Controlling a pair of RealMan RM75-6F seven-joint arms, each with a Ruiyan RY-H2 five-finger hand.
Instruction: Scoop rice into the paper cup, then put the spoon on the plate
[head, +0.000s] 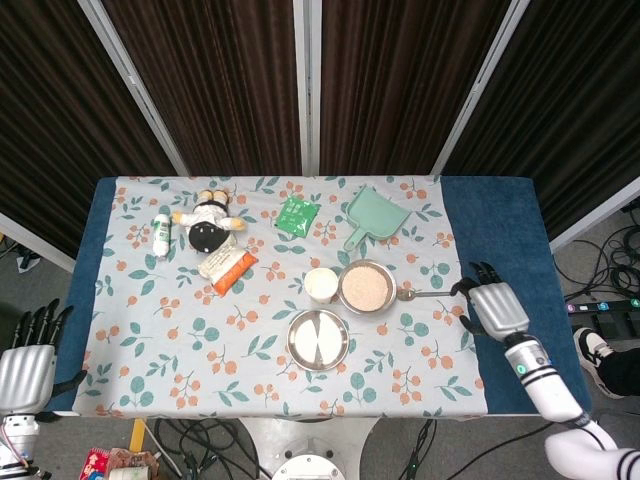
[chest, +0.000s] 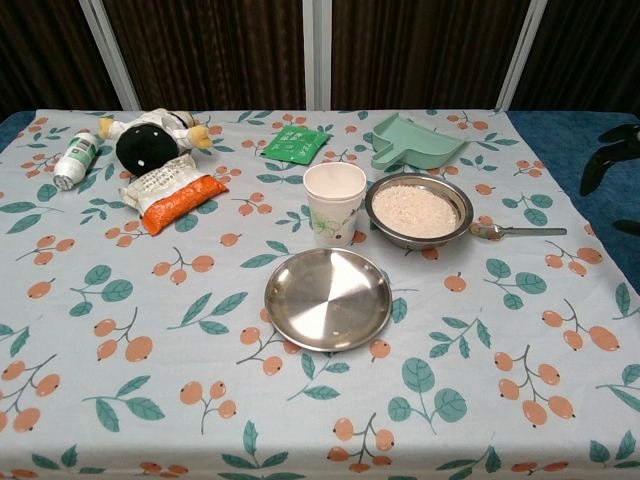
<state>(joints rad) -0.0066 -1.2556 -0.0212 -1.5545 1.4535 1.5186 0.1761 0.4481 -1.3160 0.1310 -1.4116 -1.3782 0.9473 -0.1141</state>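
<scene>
A white paper cup stands left of a metal bowl of rice. The metal spoon lies on the cloth right of the bowl, handle pointing right. An empty metal plate sits in front of the cup. My right hand hovers open just right of the spoon handle, over the table's blue right side, holding nothing. My left hand hangs open off the table's front left corner.
A green dustpan lies behind the bowl. A green packet, a plush toy, an orange snack bag and a small bottle lie across the back left of the floral cloth.
</scene>
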